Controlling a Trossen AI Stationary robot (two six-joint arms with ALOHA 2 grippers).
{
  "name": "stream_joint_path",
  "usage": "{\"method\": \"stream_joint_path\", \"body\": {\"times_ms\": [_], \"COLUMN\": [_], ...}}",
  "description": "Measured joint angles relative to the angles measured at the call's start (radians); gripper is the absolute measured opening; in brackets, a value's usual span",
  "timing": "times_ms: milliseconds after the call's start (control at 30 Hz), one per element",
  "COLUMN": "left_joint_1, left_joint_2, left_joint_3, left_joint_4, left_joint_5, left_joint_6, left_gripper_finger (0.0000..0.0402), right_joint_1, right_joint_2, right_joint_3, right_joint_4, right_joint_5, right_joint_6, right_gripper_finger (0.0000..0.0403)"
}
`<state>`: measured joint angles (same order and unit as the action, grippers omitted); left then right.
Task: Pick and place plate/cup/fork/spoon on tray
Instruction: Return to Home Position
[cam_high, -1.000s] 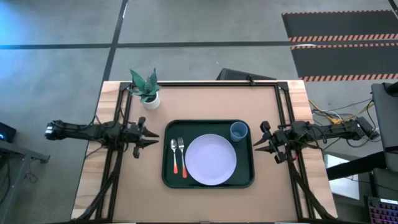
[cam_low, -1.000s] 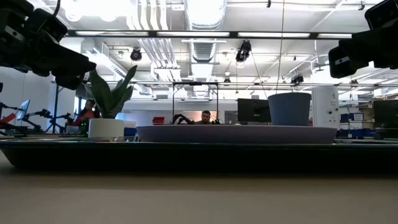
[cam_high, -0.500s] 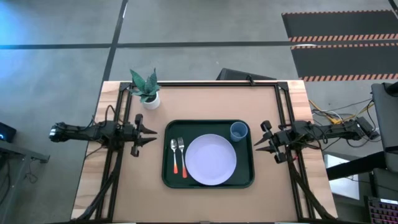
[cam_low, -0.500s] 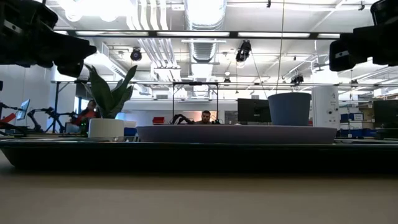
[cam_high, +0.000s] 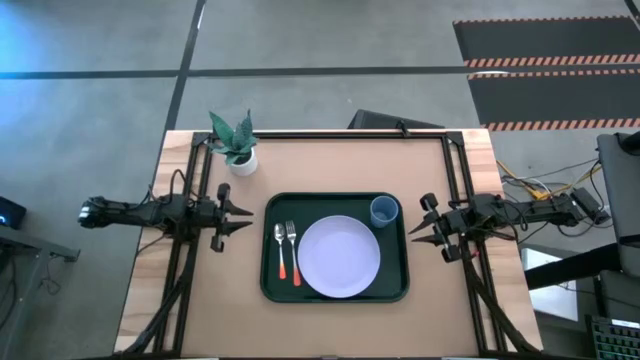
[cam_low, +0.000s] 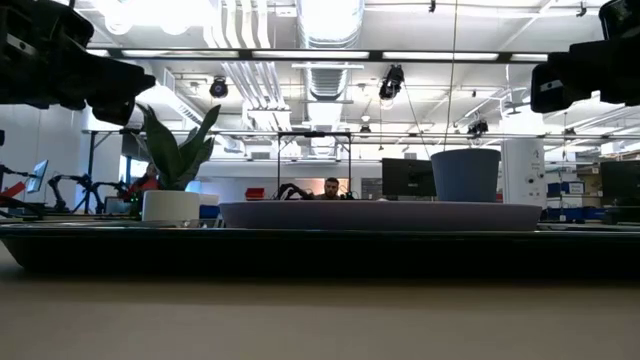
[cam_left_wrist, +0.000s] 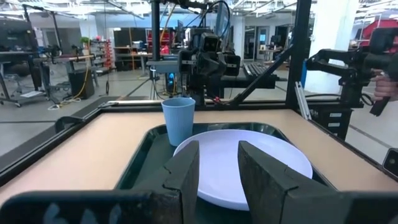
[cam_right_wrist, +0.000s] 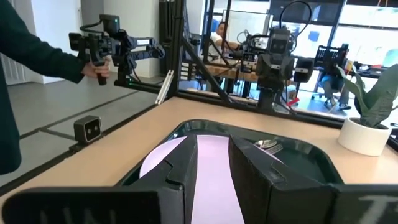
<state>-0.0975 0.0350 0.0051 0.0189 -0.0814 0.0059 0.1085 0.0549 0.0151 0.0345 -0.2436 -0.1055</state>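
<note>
The dark green tray (cam_high: 268, 285) lies mid-table. On it rest the lavender plate (cam_high: 339, 256), the blue cup (cam_high: 384, 211) upright at its far right corner, and the spoon (cam_high: 281, 248) and fork (cam_high: 293, 250) side by side left of the plate, handles toward the near edge. My left gripper (cam_high: 248, 219) hovers open and empty just left of the tray, pointing at it; the left wrist view shows its fingers (cam_left_wrist: 186, 171) apart. My right gripper (cam_high: 415, 236) hovers open and empty just right of the tray, pointing at it.
A white pot with a green plant (cam_high: 240, 150) stands at the table's far left. Dark frame rails (cam_high: 195, 180) run along the table's sides and far edge. Beyond the table, a person's hand holds a hand-held device (cam_right_wrist: 102, 43).
My left gripper has risen a little and tipped up from a downward slant to about level. It has kept still for the last half second. The things on the tray have not moved.
</note>
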Motion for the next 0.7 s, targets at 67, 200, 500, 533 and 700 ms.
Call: {"method": "stream_joint_path", "body": {"times_ms": [67, 200, 500, 533, 700], "left_joint_1": [0.000, 0.000, 0.000, 0.000, 0.000], "left_joint_2": [-0.001, 0.002, 0.004, 0.004, 0.007], "left_joint_3": [0.000, 0.000, -0.001, -0.001, -0.001], "left_joint_4": [0.000, 0.000, 0.000, 0.000, 0.001], "left_joint_5": [0.000, 0.000, -0.001, -0.001, -0.002], "left_joint_6": [0.000, -0.001, -0.002, 0.000, 0.000], "left_gripper_finger": [0.0093, 0.0093, 0.0093, 0.0093, 0.0093], "right_joint_1": [0.000, 0.000, 0.000, 0.000, 0.000], "right_joint_2": [0.000, 0.000, 0.000, 0.000, 0.001], "right_joint_3": [0.000, 0.000, 0.000, 0.000, 0.000], "right_joint_4": [-0.001, -0.004, -0.007, -0.007, -0.008], "right_joint_5": [0.000, 0.001, 0.009, 0.009, 0.009], "right_joint_6": [0.000, 0.000, 0.000, 0.000, 0.000], "right_gripper_finger": [0.0079, 0.0079, 0.0079, 0.0079, 0.0079]}}
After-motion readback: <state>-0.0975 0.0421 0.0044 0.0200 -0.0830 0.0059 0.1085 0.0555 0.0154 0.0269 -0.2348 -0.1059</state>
